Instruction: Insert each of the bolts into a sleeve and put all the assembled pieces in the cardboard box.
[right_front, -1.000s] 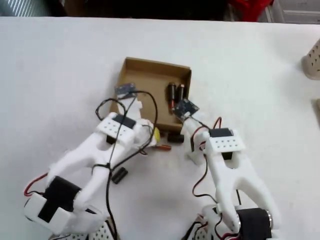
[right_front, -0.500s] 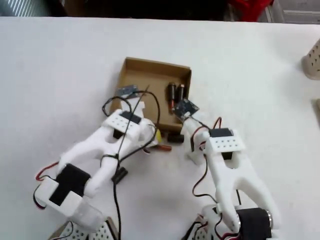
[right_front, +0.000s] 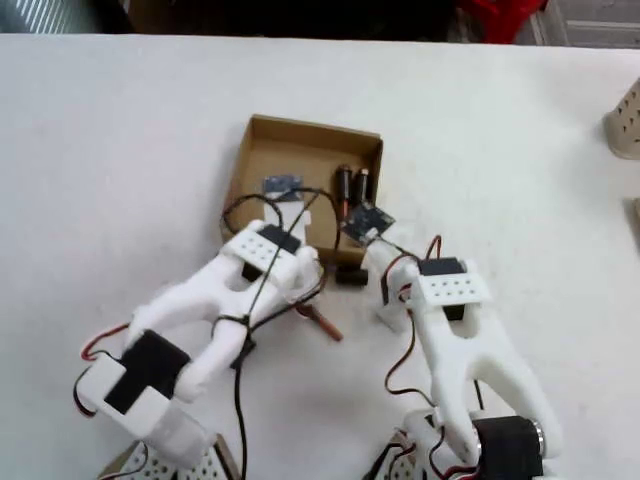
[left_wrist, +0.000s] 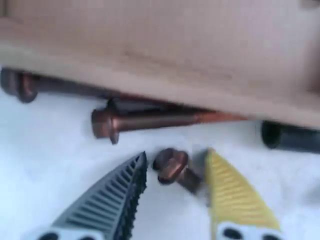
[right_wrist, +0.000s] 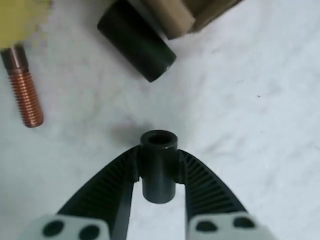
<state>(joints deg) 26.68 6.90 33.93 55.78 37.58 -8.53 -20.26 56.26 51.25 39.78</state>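
Copper marked the short bolt (left_wrist: 172, 167), which lay on the white bench (right_front: 120, 150) between the fingers of the left pincer (left_wrist: 176, 155). That pincer stood wide open, astride the bolt and closed on nothing. The head lay nearer the black finger (left_wrist: 115, 200) and the shank ran slantwise toward the yellow finger (left_wrist: 230, 200), so the long axis crossed the gap rather than following it. Whether the yellow finger touched the shank we could not tell, and it covered the threaded end there. Just beyond, a long bolt (left_wrist: 155, 120) lay along the outer wall of the cardboard box (left_wrist: 150, 45); a second bolt head (left_wrist: 20, 85) beside it was cut off at the edge. Inside the box we made out a couple of dark assembled pieces (right_front: 350, 185), too small to count surely. A loose sleeve (right_wrist: 136, 47) lay on its side just outside the box's corner. Further right, the right pincer (right_wrist: 158, 151) was closed on the held sleeve (right_wrist: 159, 172), roughly upright, bore uppermost. We judged the left arm the nearer to the bolt, the sleeve off to its right; the bolt would need lifting and turning thread-first over that bore.
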